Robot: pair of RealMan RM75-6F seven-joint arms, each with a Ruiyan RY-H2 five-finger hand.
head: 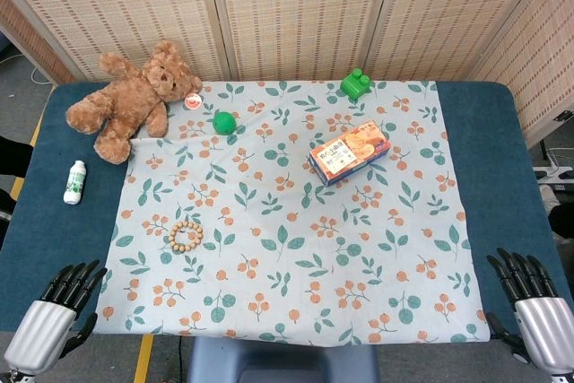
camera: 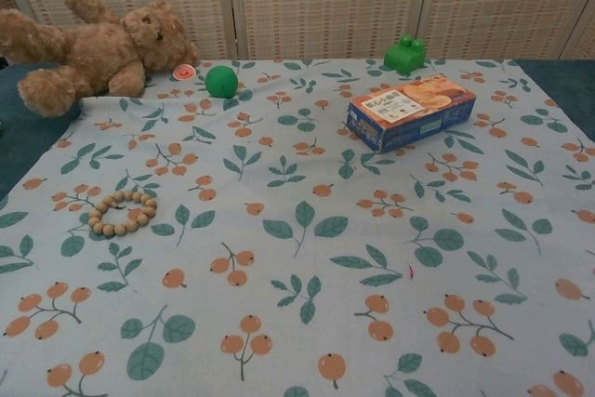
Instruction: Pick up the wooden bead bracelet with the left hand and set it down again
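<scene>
The round wooden bead bracelet (head: 186, 235) lies flat on the leaf-patterned cloth (head: 296, 248). The left hand (head: 56, 311) and right hand (head: 531, 304) hover at the desk's near corners, fingers spread, holding nothing.

Matte wooden bead bracelet (head: 186, 236), printed cloth (head: 296, 311) over the worktop, plush fuzzy teddy bear (head: 130, 99), glossy cardboard box (head: 350, 152), smooth plastic green ball (head: 224, 122).

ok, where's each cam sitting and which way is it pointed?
Head view: high above the near edge, looking steeply down at the whole table; left hand and right hand show at the bottom corners.
Chest view: low, near the table edge, looking forward across the cloth; no robot body visible.
Shared: bracelet, teddy bear, snack box.
</scene>
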